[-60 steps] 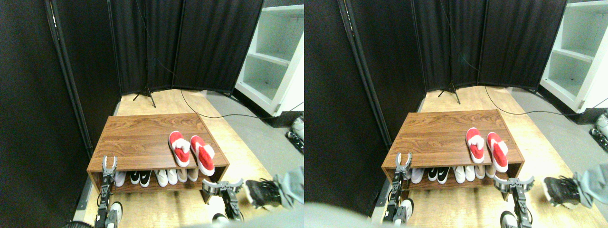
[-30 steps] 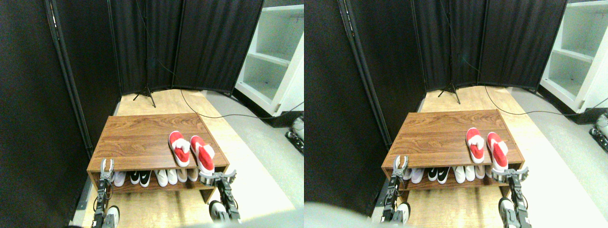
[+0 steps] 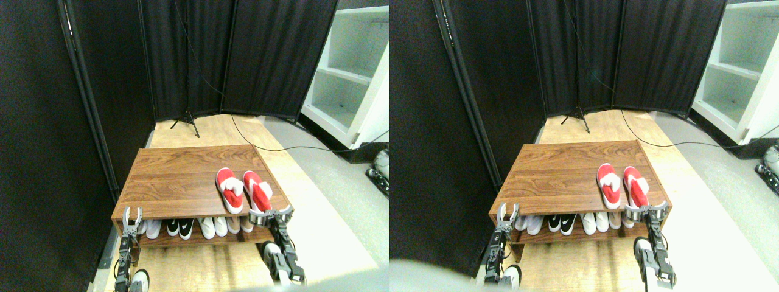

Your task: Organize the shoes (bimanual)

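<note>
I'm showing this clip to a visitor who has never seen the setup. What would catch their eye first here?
The pair of bright red shoes stands out at once, lying side by side on the right part of the wooden shoe rack. The right gripper is at the heel of the right-hand red shoe, at the rack's front edge. Below the top, a row of pale and black-and-white shoes fills the lower shelf, near the left gripper.

Two bright red slip-on shoes with white patches on top, the left shoe and right shoe, sit side by side, toes pointing away, lower center-right of the frame on the wooden worktop, right one near the front edge.
</note>
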